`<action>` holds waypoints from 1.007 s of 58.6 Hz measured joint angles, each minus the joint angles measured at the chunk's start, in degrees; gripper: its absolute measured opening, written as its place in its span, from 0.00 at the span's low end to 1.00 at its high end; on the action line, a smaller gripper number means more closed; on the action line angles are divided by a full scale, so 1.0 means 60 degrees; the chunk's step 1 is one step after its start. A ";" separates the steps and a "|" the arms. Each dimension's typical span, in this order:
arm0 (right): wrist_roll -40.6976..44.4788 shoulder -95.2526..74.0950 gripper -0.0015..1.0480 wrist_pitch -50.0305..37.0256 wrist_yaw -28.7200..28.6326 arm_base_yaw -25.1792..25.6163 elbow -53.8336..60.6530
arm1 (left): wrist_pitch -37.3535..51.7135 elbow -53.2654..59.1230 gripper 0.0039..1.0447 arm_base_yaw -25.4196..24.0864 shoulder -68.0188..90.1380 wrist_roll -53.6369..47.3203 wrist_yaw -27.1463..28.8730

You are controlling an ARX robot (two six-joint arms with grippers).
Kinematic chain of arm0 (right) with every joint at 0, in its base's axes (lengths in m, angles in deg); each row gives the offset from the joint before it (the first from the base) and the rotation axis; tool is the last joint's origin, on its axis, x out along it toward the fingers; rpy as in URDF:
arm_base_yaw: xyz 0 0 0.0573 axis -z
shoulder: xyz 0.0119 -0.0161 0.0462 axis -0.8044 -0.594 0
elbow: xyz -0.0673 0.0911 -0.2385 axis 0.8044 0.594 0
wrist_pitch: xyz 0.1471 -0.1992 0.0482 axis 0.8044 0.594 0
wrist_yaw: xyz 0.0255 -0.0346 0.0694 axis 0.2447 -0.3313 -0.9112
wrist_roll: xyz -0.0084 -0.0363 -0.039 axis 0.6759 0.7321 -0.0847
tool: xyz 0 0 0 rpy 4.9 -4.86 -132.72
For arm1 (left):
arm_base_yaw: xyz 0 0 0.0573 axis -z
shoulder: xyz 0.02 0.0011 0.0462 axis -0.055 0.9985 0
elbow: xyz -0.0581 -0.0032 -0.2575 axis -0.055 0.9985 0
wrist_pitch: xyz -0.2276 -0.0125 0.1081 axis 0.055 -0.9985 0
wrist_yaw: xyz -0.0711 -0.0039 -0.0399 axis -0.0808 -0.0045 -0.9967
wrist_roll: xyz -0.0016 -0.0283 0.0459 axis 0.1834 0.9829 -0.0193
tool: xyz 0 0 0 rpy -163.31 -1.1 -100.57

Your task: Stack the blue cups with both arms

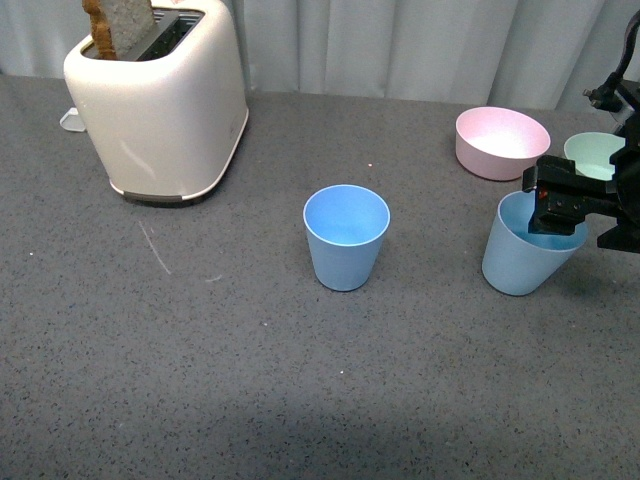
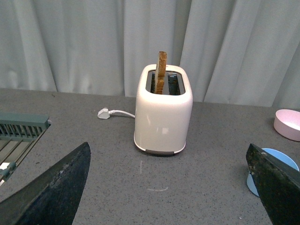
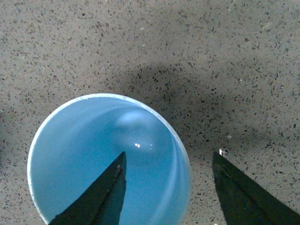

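Observation:
One blue cup (image 1: 346, 238) stands upright in the middle of the table. The second blue cup (image 1: 523, 262) is at the right and leans toward my right arm. My right gripper (image 1: 556, 212) is open at its rim. In the right wrist view the gripper (image 3: 170, 153) straddles that cup's wall (image 3: 108, 150), with one finger (image 3: 101, 197) inside and the other (image 3: 243, 192) outside. My left gripper (image 2: 168, 146) is open wide and empty, high over the table. It does not show in the front view. The middle cup (image 2: 276, 161) peeks from behind one of its fingers.
A cream toaster (image 1: 160, 100) with a slice of bread in it stands at the back left; it also shows in the left wrist view (image 2: 163, 108). A pink bowl (image 1: 500, 140) and a green bowl (image 1: 592, 152) sit behind the right cup. A grey rack (image 2: 21, 129) lies to one side.

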 joint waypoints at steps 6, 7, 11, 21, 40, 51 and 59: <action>-0.0113 -0.0080 0.33 0.0025 0.0047 -0.0007 0.0000 | 0.0000 0.0000 0.94 0.0000 0.0000 0.0000 0.0000; -0.0120 -0.0084 0.31 0.0025 0.0058 -0.0007 0.0000 | 0.0000 0.0000 0.94 0.0000 0.0000 0.0000 0.0000; -0.0164 -0.0106 0.23 0.0022 0.0076 -0.0007 0.0000 | 0.0000 0.0000 0.94 0.0000 0.0000 0.0000 0.0000; -0.0222 -0.0113 0.01 0.0022 0.0069 -0.0004 0.0000 | 0.0000 0.0000 0.94 0.0000 0.0000 0.0000 0.0000; -0.0543 0.0612 0.01 0.0423 -0.0933 -0.0131 -0.0011 | 0.0000 0.0000 0.94 0.0000 0.0000 0.0000 0.0000; -0.0885 0.1392 0.01 0.0841 -0.1949 -0.0794 -0.0543 | 0.0000 0.0000 0.94 0.0000 0.0000 0.0000 0.0000; -0.1024 0.1494 0.01 0.0929 -0.2127 -0.1504 -0.0929 | 0.0000 0.0000 0.94 0.0000 0.0000 0.0000 0.0000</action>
